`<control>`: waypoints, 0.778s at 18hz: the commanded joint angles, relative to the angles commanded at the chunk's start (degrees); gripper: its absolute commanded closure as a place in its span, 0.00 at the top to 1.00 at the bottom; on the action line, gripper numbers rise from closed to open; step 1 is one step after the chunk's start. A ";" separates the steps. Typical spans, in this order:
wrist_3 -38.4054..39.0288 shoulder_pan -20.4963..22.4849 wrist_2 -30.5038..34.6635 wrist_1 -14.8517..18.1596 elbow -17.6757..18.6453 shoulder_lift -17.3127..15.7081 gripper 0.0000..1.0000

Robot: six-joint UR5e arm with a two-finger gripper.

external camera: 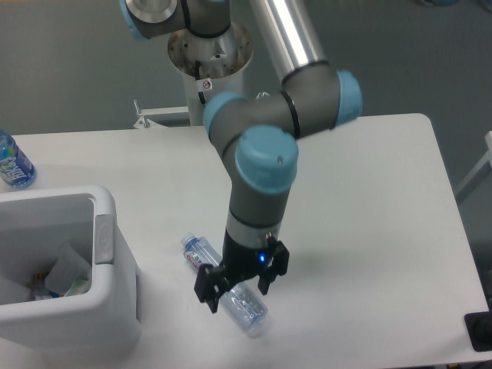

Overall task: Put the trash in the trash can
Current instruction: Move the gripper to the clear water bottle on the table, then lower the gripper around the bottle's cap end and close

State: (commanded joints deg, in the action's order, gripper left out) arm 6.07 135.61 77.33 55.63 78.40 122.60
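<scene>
Counts on the white table

Two clear plastic bottles: one lying under the arm (206,255), one blue-labelled at the left edge (13,163). One large white rectangular bin (108,307). One black two-finger gripper (240,287).
</scene>
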 joint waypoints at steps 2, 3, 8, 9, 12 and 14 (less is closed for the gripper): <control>-0.09 0.18 1.32 0.00 -0.09 1.23 1.00; -0.09 0.35 2.11 0.00 0.00 1.76 1.00; 0.09 0.35 3.70 0.44 0.35 3.61 1.00; 0.09 0.35 3.79 0.44 0.35 3.78 1.00; 0.52 0.26 5.11 0.18 0.44 4.84 1.00; 0.53 0.18 5.11 0.18 0.52 4.93 1.00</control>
State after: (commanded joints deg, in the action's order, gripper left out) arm 6.59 135.79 82.44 55.81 78.92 127.53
